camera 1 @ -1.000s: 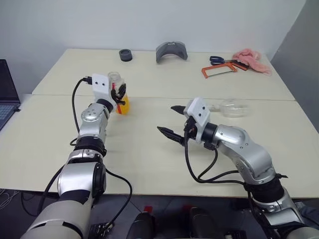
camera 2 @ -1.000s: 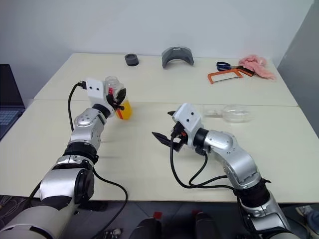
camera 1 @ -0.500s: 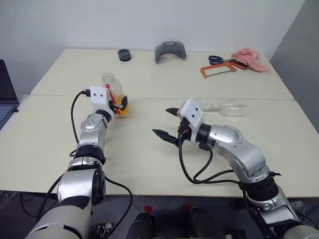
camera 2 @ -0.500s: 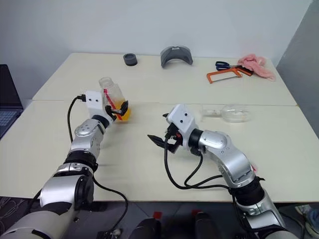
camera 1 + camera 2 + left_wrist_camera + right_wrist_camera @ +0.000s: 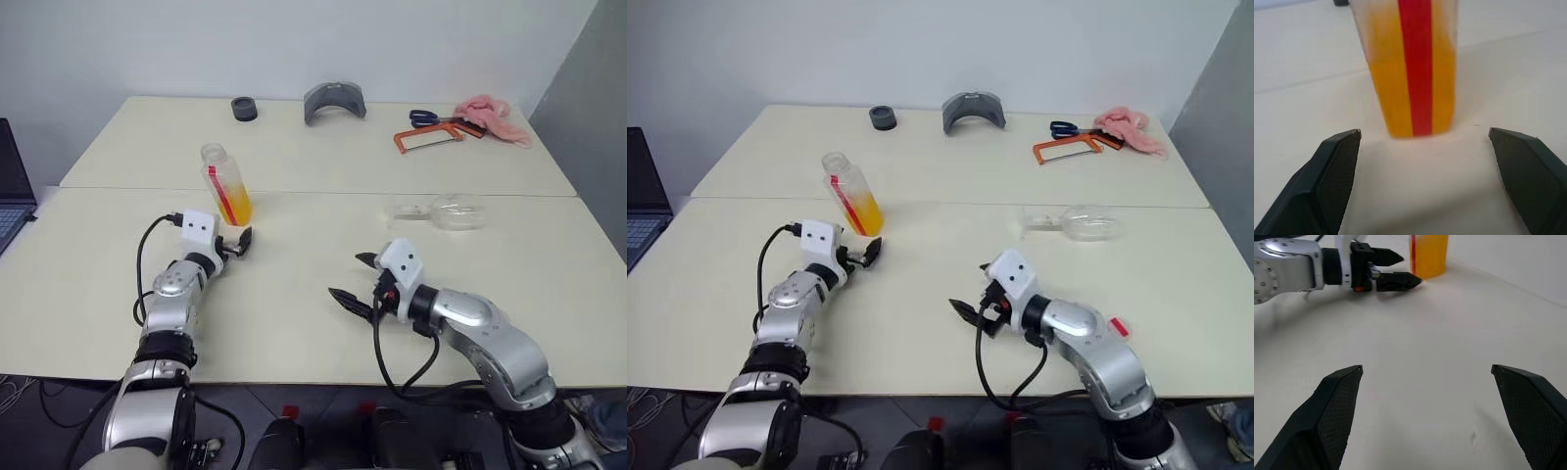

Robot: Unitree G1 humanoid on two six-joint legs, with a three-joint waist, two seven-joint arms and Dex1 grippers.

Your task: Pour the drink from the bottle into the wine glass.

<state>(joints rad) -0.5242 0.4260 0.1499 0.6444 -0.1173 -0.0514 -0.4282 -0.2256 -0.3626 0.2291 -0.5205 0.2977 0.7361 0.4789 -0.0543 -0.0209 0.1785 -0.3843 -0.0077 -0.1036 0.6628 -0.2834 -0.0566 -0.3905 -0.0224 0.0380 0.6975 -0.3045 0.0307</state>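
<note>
The bottle stands on the table at the left with nothing holding it, and the orange drink fills its lower half beside a red label strip. My left gripper is open just in front of the bottle, apart from it, its fingers spread wider than the bottle. The wine glass lies on its side at the right. My right gripper is open and empty, low over the table's near middle. The right wrist view shows the left gripper in front of the bottle.
Along the far edge sit a black ring, a grey curved piece, scissors, an orange hacksaw and a pink cloth. A laptop is at the far left. A seam runs between two tabletops.
The left gripper opened, let go of the bottle and drew back and down; the bottle now stands alone. The right gripper sank toward the near edge.
</note>
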